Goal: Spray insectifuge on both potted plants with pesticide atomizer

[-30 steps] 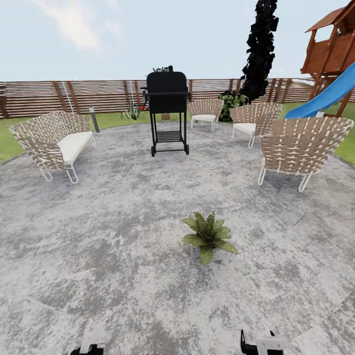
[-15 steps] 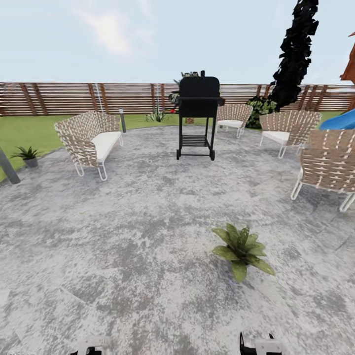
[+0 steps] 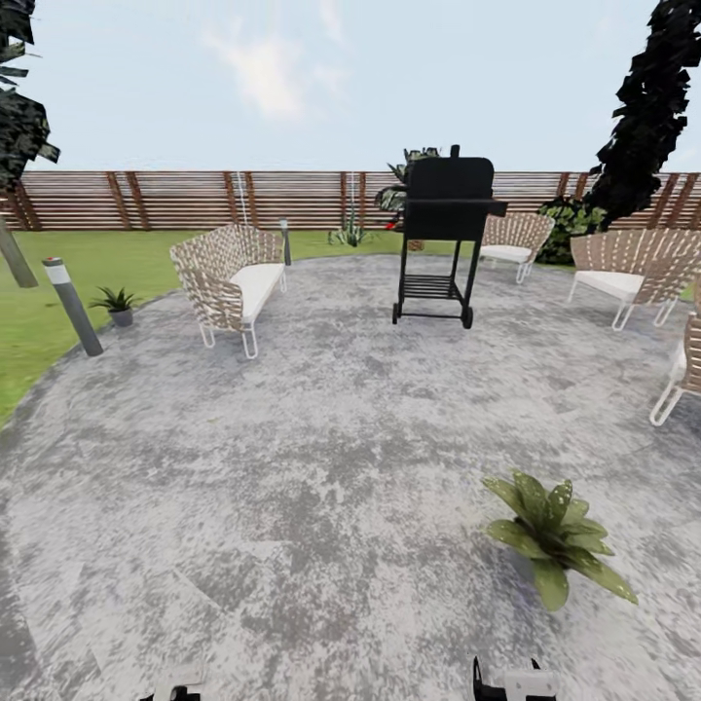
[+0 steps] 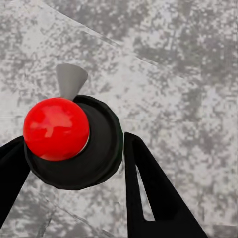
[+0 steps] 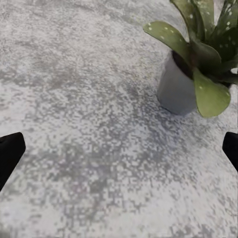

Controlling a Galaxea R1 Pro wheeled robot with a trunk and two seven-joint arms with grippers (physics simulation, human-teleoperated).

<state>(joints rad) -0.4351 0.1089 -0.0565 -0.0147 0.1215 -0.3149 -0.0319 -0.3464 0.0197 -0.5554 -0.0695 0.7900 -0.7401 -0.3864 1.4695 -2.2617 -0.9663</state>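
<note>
Head view, taken left to right: a grey bollard lamp (image 3: pixel 73 304) stood on the lawn (image 3: pixel 39 321) beside a small potted plant (image 3: pixel 118 303); a wicker sofa (image 3: pixel 229 282) with a white cushion sat at the patio (image 3: pixel 292 467) edge; a black grill (image 3: pixel 443 239) stood upright near centre, before the brown slatted fence (image 3: pixel 195 200); wicker chairs (image 3: pixel 623 268) lined the far right. A second potted plant (image 3: pixel 555 535) (broad spotted leaves) rested on the paving, ahead of the robot and to its right. The left wrist view showed the left gripper (image 4: pixel 74 168) with its dark fingers closed against a black round body (image 4: pixel 94 144) carrying a red ball (image 4: pixel 56 128) and a grey nozzle (image 4: pixel 70 79). The right wrist view showed the right gripper (image 5: pixel 119 151) with fingers wide apart, holding nothing; the grey-potted plant (image 5: pixel 198 64) stood near it on the paving.
</note>
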